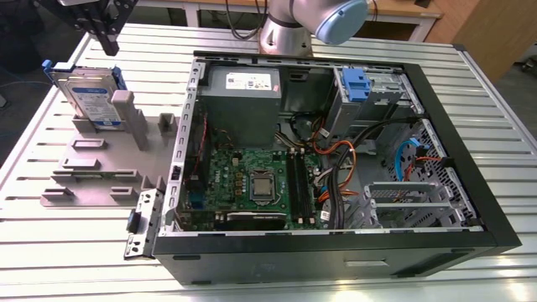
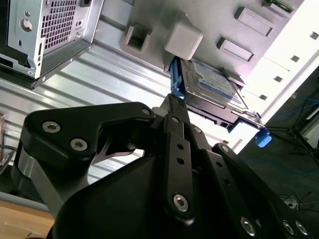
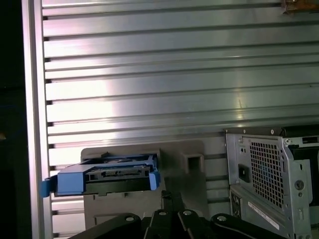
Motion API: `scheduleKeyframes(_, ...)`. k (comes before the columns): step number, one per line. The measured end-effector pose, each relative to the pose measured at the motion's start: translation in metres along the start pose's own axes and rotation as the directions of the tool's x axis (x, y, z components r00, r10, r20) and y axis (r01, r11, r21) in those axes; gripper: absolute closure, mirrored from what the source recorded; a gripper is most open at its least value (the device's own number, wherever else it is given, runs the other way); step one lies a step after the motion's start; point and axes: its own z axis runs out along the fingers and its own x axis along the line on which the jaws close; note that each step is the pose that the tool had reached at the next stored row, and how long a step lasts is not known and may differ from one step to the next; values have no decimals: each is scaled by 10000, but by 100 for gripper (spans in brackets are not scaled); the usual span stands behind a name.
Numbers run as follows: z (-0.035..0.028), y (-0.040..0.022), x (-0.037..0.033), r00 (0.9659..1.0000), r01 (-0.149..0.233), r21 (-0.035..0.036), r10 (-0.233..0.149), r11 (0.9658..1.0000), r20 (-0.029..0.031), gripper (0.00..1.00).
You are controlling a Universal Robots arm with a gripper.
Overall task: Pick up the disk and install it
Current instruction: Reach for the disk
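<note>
Gripper (image 1: 107, 43) hangs just above the disk (image 1: 87, 95), apart from it and holding nothing; it is closed. Landmark is the open computer case (image 1: 336, 258). The disk sits outside the case, off its side on the exterior view's left, standing on edge and leaning a little in the grey holder block (image 1: 92, 167) on the slatted table (image 1: 50, 251). Both wrist views show the disk (image 2: 209, 82) (image 3: 107, 174) beyond the gripper (image 2: 174, 114) (image 3: 172, 199), blue carrier rail outermost. Risks, as we judge them:

- An off-centre grip on the rail could tilt the drive and bind it in the slot, or drag the holder block up with it.
- A weak pinch on the smooth metal could let it slip.
- Inside the case, the loose orange and black cables (image 1: 344, 157) near the drive bay with the blue latch (image 1: 356, 85) could snag the carrier.
- A skewed approach could jam it against the bay's edge.

Writing: blue-and-white label on the disk and a white sticker on the power supply (image 1: 243, 80) in the case. We make out no text on either.
</note>
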Motion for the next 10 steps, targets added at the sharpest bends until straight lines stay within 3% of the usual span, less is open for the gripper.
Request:
scheduleKeyframes(3, 2, 3, 4, 10000, -3, 3, 3, 10000, -36, 89)
scheduleKeyframes(10, 6, 3, 46, 10000, -3, 3, 3, 10000, -41, 89)
